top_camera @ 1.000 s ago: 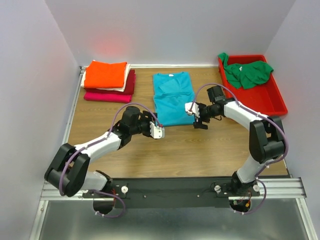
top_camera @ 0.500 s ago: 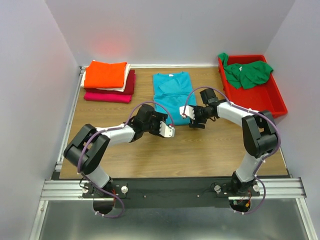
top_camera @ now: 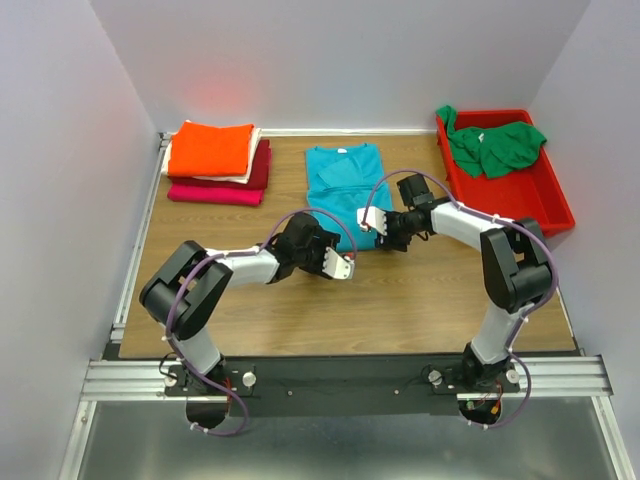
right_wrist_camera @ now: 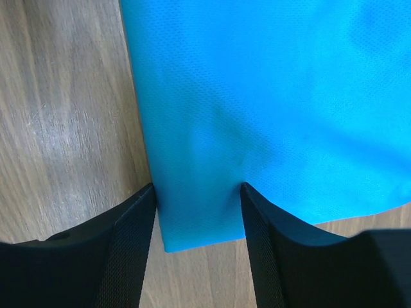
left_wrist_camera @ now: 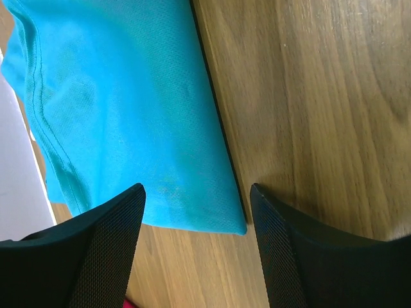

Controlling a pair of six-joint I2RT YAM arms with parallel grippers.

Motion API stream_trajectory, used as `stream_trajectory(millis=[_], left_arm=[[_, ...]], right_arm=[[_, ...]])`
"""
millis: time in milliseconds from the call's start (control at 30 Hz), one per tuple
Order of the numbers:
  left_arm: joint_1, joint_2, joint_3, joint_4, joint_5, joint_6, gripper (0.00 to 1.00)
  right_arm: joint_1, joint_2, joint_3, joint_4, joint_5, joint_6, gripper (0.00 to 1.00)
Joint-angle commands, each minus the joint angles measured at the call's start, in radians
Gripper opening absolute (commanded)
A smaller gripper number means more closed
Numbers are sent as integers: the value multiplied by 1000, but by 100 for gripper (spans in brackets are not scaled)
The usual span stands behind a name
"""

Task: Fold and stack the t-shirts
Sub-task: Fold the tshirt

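Overhead view: the teal t-shirt (top_camera: 345, 190) lies flat, folded into a long panel, in the middle of the wooden surface (top_camera: 400, 300), collar toward the far wall; the left hand (top_camera: 340, 265) and right hand (top_camera: 372, 222) meet at its near edge, one toward each near corner. A stack of folded t-shirts (top_camera: 215, 160), orange on top, sits at the far left, and a crumpled green t-shirt (top_camera: 495, 145) lies in the red bin (top_camera: 545, 200) at the far right. Left wrist view, not resolvable from above: the fingers (left_wrist_camera: 109, 244) stand wide apart with the shirt's corner between them, gripping nothing. Right wrist view: the fingers (right_wrist_camera: 128, 244) stand moderately apart astride the other corner, the cloth faintly puckered between them, not yet pinched
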Motion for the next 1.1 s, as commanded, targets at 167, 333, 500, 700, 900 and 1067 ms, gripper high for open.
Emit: stream_trajectory(millis=[167, 333, 500, 700, 900, 1067], left_arm=[[-17, 118, 101, -98, -106, -57, 64], [-19, 136, 121, -120, -108, -85, 44], [-17, 130, 126, -136, -70, -105, 20], [-34, 40, 104, -146, -34, -116, 0], [-65, -92, 49, -187, 12, -125, 0], [-155, -174, 0, -259, 67, -178, 0]], right_arm=[[6, 37, 5, 3, 44, 24, 58], [5, 49, 14, 3, 50, 38, 48], [6, 60, 24, -3, 56, 79, 31], [6, 31, -11, -15, 56, 90, 0], [6, -70, -32, -138, 1, 89, 0], [32, -193, -121, -285, -33, 79, 0]])
